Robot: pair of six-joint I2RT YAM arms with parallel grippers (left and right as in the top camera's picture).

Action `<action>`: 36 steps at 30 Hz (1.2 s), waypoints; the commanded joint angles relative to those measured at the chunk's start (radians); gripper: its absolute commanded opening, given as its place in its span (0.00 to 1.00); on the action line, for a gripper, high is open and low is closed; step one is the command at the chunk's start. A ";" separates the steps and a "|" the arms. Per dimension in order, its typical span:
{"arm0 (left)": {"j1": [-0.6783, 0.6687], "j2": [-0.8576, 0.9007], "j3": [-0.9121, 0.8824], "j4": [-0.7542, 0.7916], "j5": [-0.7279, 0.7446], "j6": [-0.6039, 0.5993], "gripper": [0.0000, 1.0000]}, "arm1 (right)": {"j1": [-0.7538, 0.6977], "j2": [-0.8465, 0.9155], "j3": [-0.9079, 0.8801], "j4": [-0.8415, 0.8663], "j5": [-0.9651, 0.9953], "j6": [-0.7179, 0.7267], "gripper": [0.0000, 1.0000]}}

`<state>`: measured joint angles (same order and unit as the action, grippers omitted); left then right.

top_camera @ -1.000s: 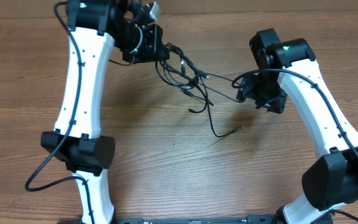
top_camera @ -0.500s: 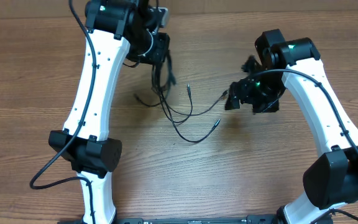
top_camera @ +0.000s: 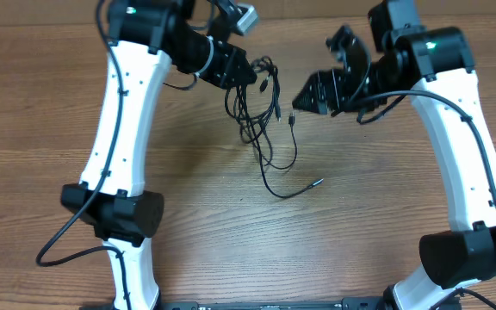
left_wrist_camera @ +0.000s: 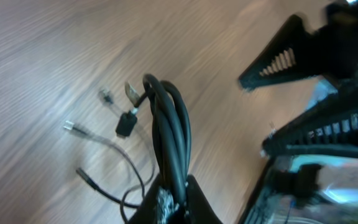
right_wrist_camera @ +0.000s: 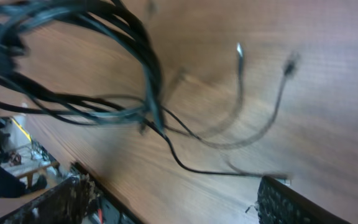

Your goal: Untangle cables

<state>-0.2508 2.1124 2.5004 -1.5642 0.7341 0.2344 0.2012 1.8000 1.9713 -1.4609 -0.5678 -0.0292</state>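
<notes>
The cables [top_camera: 263,129] are a bundle of thin black cords with small plug ends. My left gripper [top_camera: 244,72] is shut on the top of the bundle and holds it above the table. Loose ends hang down above the wood. In the left wrist view my left gripper's jaws [left_wrist_camera: 173,194] pinch the looped cords [left_wrist_camera: 169,118]. My right gripper [top_camera: 313,77] is open and empty just right of the bundle. In the right wrist view its fingers [right_wrist_camera: 173,200] are spread wide, with the cables [right_wrist_camera: 146,74] ahead and apart from them.
The wooden table [top_camera: 377,224] stretches around the cables. The white arms stand at the left [top_camera: 119,129] and right [top_camera: 468,146]. A thick black robot wire [top_camera: 58,245] loops at the left base.
My right gripper stayed open and moved toward the far edge. My left gripper moved right with the bundle, which now hangs slack.
</notes>
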 commanded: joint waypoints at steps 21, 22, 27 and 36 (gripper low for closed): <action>0.161 -0.061 0.037 0.239 0.586 -0.589 0.04 | 0.116 -0.006 0.044 0.261 0.023 0.221 0.67; 0.161 -0.061 0.037 0.240 0.586 -0.613 0.04 | 0.123 -0.006 0.044 0.269 0.038 0.228 0.66; 0.161 -0.061 0.037 0.242 0.586 -0.693 0.04 | 0.154 0.001 0.044 0.279 0.164 0.274 0.63; 0.161 -0.061 0.037 0.318 0.586 -0.861 0.04 | 0.176 0.042 0.044 0.290 0.171 0.344 0.57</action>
<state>-0.0879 2.0853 2.5122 -1.2602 1.2716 -0.5282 0.3695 1.8118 2.0129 -1.1778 -0.4294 0.2695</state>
